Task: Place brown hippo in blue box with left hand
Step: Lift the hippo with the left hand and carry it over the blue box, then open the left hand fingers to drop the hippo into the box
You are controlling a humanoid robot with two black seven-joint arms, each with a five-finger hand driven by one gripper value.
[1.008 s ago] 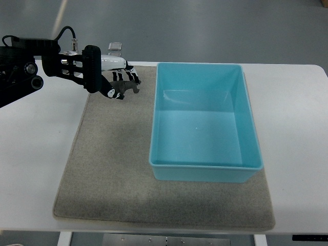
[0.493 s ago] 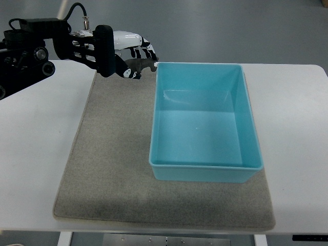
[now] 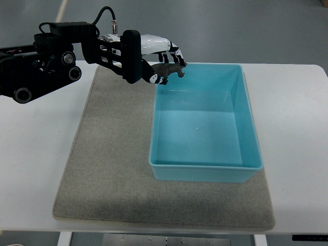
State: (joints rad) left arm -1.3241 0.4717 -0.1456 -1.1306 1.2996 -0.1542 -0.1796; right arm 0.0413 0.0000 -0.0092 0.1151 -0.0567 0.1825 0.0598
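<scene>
My left hand (image 3: 163,60) comes in from the left and is raised over the far left corner of the blue box (image 3: 205,166). Its black and white fingers are curled around a small brown hippo (image 3: 170,70), whose legs and head stick out below the fingers, just above the box's far left rim. The box is an open, empty light-blue bin that stands on the right part of a grey mat (image 3: 107,164). The right hand is not in view.
The mat lies on a white table (image 3: 292,107). The black left forearm (image 3: 46,61) with its cable spans the far left of the table. Grey floor shows beyond the table's far edge.
The left hand, holding the hippo, has risen off the mat's far edge and moved right, from left of the box to over its far left corner.
</scene>
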